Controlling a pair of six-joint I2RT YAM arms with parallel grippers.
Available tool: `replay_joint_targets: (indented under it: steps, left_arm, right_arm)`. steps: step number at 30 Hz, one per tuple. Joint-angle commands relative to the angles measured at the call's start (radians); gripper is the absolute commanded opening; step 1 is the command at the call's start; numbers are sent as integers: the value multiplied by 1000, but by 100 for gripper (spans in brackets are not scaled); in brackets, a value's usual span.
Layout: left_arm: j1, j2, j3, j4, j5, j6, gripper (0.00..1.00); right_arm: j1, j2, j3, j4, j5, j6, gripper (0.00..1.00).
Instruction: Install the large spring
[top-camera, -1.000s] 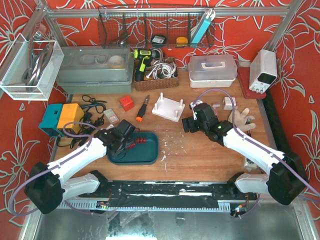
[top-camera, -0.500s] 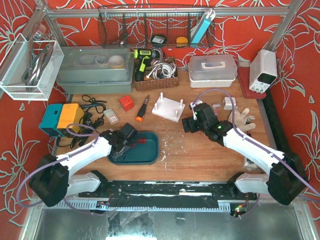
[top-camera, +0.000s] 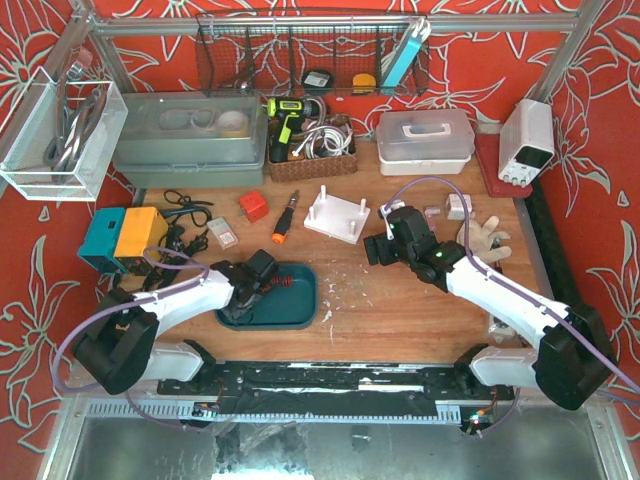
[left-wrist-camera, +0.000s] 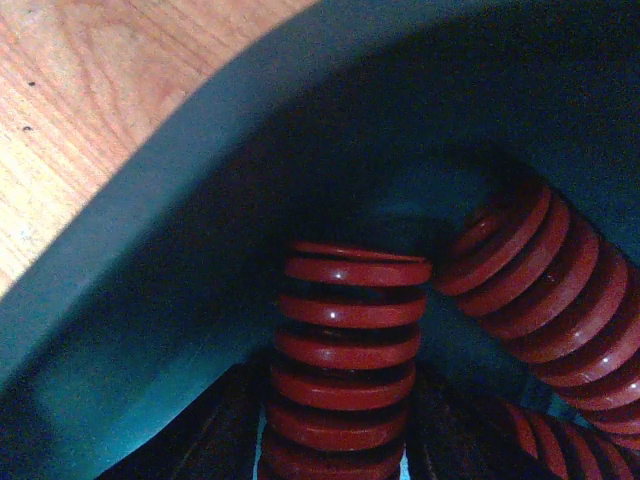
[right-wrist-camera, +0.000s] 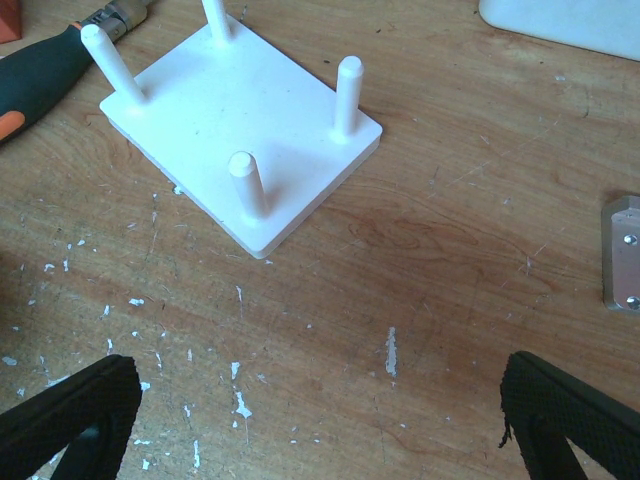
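One red spring in the teal tray is now between the jaws of the left pincer, which stood wider a second ago, so I judge it to be still closing, while the right pincer waits wide apart, the white peg plate just ahead of it.

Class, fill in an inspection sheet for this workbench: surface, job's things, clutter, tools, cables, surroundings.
Surface: wooden table, flecked white.
Job's things: spring in left tool, two more springs beside it, all in teal tray; white peg plate bare.
Clutter: screwdriver, red cube, glove.
Tools: left tool closing on spring; right tool open above table.
Cables: purple cable loops over right arm.
Surroundings: red patterned walls, wire basket.
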Motion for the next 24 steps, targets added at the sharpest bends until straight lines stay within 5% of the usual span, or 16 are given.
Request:
replay_joint_targets:
  steps: [1,9,24]
  left_arm:
    - [-1,23,-8,-3,-25,-18,41]
    - [-1,-46,7,-60,-66,-26,24]
    - [-2,-423,87,-111,-92,105,10]
  right_arm:
    - [7,2,-5,3,24,-5,99]
    - [7,0,-6,1,25,-4,99]
    - [7,-17,-11,4,14,-5,99]
